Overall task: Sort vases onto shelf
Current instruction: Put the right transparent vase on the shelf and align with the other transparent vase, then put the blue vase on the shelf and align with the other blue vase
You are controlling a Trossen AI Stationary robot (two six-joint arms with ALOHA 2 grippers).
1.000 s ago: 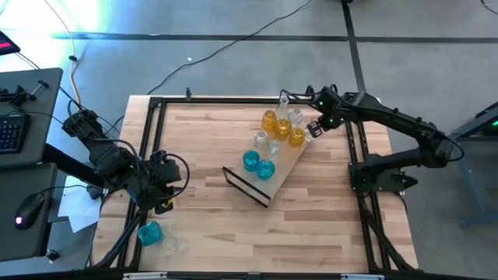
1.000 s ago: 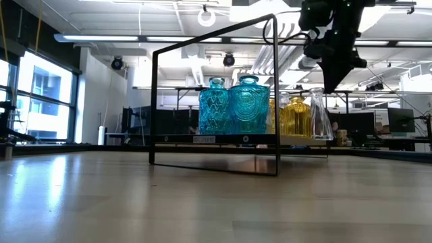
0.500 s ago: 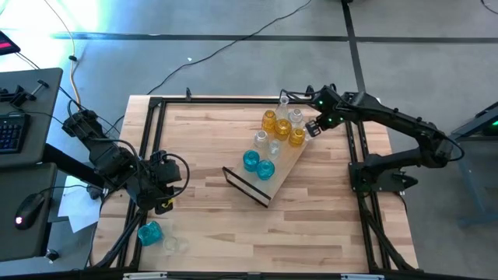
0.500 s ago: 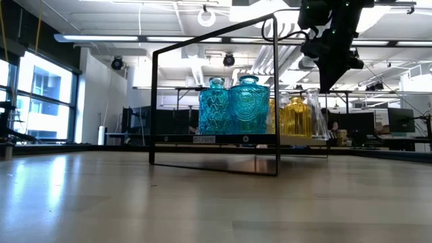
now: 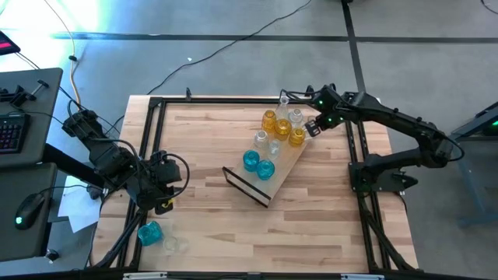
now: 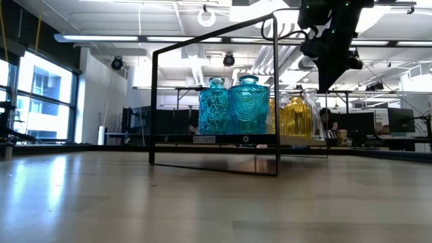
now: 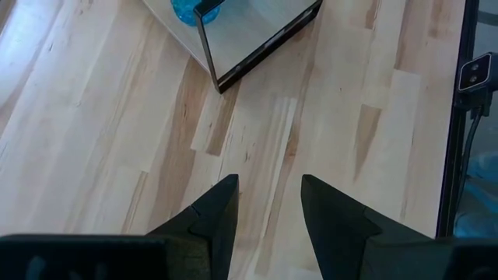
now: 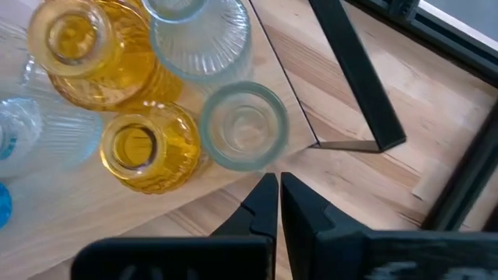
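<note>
The shelf [image 5: 286, 160] lies slantwise in the middle of the table, a black wire frame [image 6: 216, 40] at its near end. On it stand two teal vases [image 6: 233, 104], amber vases [image 8: 148, 148] and clear ones. My right gripper [image 8: 272, 187] is shut at the shelf's far right end, beside a clear vase [image 8: 245, 124] that stands at the board's edge. My left gripper [image 7: 268, 194] hangs open and empty over bare wood near the table's left edge. One teal vase [image 5: 149, 232] and one clear vase [image 5: 173, 243] stand at the table's near left corner. My right gripper has its shut fingertips [image 8: 267, 183] against the outer wall of the clear vase [image 8: 261, 159], on the side away from the amber vases. The fingers slant down from the table's right. The vase stands on the shelf, next to an amber vase.
Black rails [image 5: 159, 101] run round the tabletop. Bare wood lies between my left gripper and the shelf's near end [image 7: 257, 31]. A desk with a keyboard [image 5: 12, 128] stands beyond the table's left edge.
My right gripper has edged slightly toward the amber vases. The clear vase at the shelf's end has slid along the board with it, closer to the amber vases. My left arm has kept still.
</note>
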